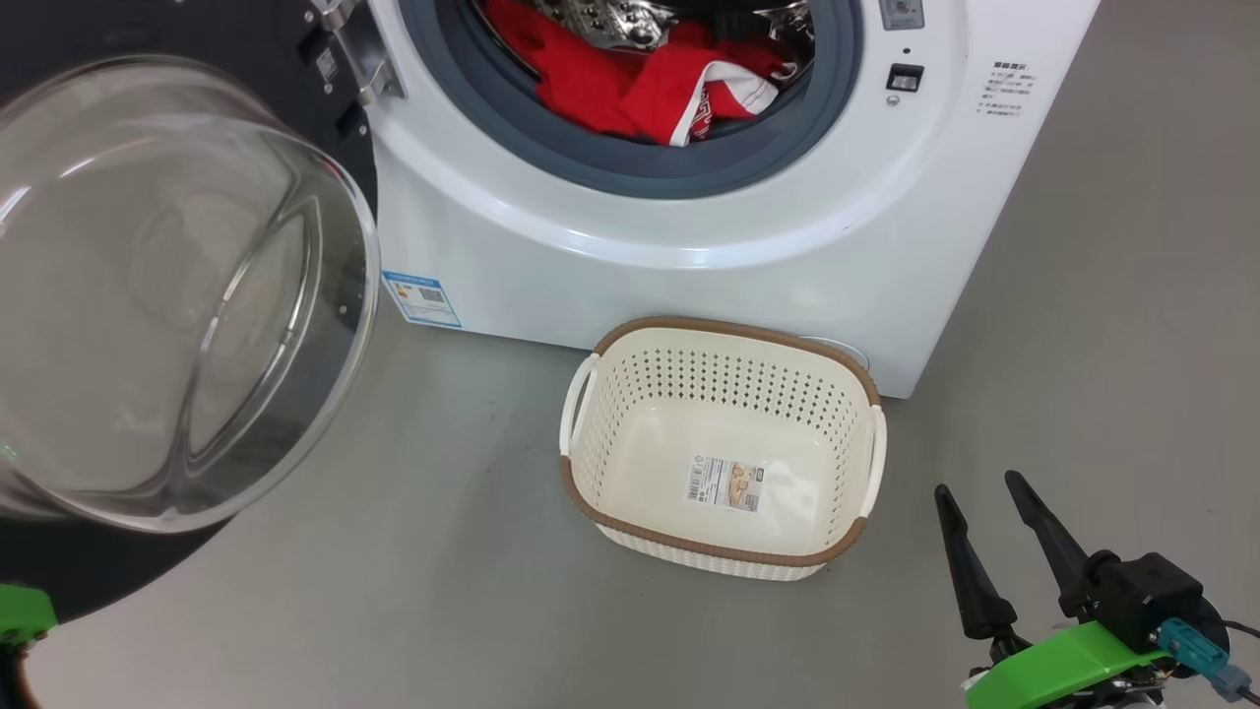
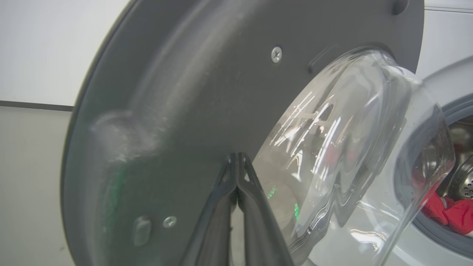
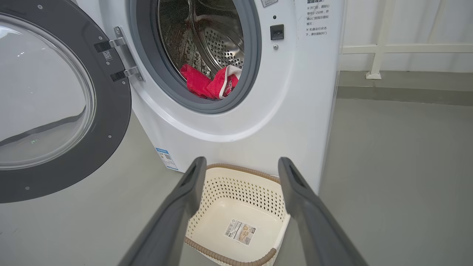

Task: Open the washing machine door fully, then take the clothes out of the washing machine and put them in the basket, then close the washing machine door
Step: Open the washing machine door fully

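by the washing machine door (image 2: 177, 92), left jaws sit clenched, perhaps touching it; right jaws gape.

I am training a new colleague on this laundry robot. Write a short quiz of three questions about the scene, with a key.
1. True or false: the clothes lie in the basket.
2. Which one has its fingers spread apart: (a) the left gripper or (b) the right gripper?
3. Fill in the missing word: the washing machine door stands ____.

Key: 1 false; 2 b; 3 open.
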